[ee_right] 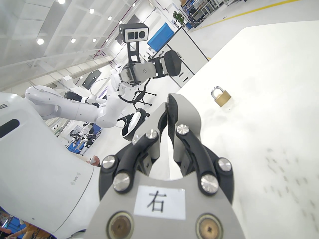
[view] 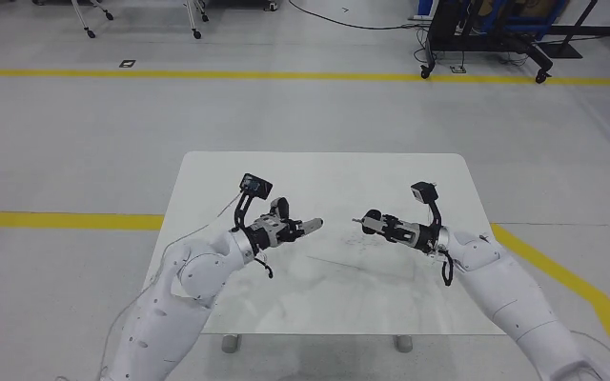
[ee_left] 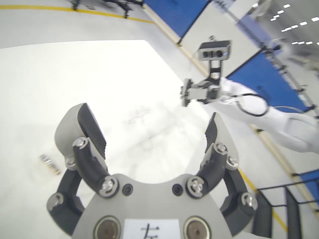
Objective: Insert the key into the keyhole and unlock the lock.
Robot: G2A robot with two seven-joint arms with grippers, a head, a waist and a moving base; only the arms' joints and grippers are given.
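Note:
A brass padlock (ee_right: 221,95) with a silver shackle stands upright on the white table (view: 381,181); in the left wrist view the padlock (ee_left: 49,164) shows edge-on beside my left gripper. My left gripper (ee_left: 149,115) hangs open above the table with nothing between its pads, also seen from above as the left gripper (view: 297,217). My right gripper (ee_right: 169,99) is shut, facing the left one across a short gap. In the top view a thin metal tip, the key (view: 356,221), sticks out of the right gripper (view: 367,223).
Faint scuff marks (ee_right: 286,167) cover the table's middle. Both arms hover over the table's near half. The far half of the table is bare white surface. Yellow floor lines (view: 286,74) run beyond the table.

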